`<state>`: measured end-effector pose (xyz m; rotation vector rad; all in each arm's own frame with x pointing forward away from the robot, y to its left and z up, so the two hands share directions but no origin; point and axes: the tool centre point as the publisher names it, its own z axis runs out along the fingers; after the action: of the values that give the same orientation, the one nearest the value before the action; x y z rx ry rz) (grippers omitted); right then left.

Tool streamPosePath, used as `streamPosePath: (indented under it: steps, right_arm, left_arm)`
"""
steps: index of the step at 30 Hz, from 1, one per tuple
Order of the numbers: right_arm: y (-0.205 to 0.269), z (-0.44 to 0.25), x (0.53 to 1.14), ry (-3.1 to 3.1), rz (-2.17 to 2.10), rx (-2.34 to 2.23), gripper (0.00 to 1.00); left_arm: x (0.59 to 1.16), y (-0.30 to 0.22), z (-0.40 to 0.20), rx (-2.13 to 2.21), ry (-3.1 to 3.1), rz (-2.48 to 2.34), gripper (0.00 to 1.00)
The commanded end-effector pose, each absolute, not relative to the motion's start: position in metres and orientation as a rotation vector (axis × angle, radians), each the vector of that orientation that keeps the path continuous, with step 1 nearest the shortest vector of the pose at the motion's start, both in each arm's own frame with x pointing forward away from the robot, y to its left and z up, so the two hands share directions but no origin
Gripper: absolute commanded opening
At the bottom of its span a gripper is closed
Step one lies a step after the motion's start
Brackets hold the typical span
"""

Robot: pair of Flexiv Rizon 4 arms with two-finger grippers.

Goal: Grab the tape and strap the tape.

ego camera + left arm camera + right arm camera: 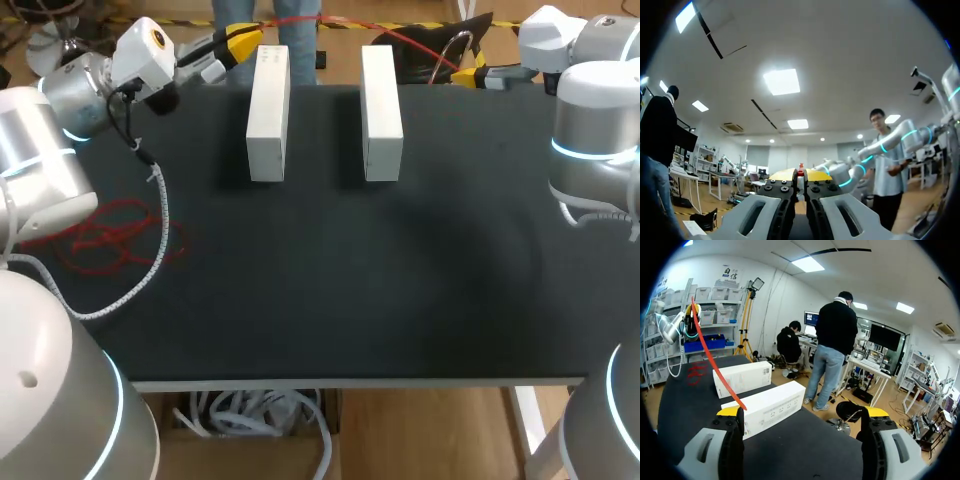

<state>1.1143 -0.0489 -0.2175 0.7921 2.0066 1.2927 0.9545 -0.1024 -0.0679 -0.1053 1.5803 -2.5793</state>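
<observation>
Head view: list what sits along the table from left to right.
Coiled red tape → left white box → right white box → right hand.

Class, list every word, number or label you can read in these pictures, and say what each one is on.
No text is readable.
Right white box: small grey marks on its side, too small to read.
Left white box: faint marks on top, too blurred to read.
Red tape: no print visible.
</observation>
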Motion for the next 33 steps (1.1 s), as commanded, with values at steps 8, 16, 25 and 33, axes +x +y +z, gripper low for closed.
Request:
streamPosePath:
  steps: [8,16,25,33]
  right_arm:
    - [-0.050,-0.217,1.114,2.010,1.292,0.792,1.00]
    - [-0.050,-0.217,1.114,2.010,1.292,0.792,1.00]
    - [-0.050,-0.217,1.114,2.010,1.292,0.792,1.00]
    - [-0.066,-0.213,1.065,1.872,1.544,1.097,1.00]
  left_arm:
    - [0.942,-0.107,-0.062,-0.133,1.550,-2.577,0.00]
    - [0.942,-0.107,-0.062,-0.133,1.550,-2.577,0.00]
    - [0.942,-0.107,-0.062,-0.133,1.550,-2.577,0.00]
    - [0.942,-0.107,-0.062,-0.133,1.550,-2.577,0.00]
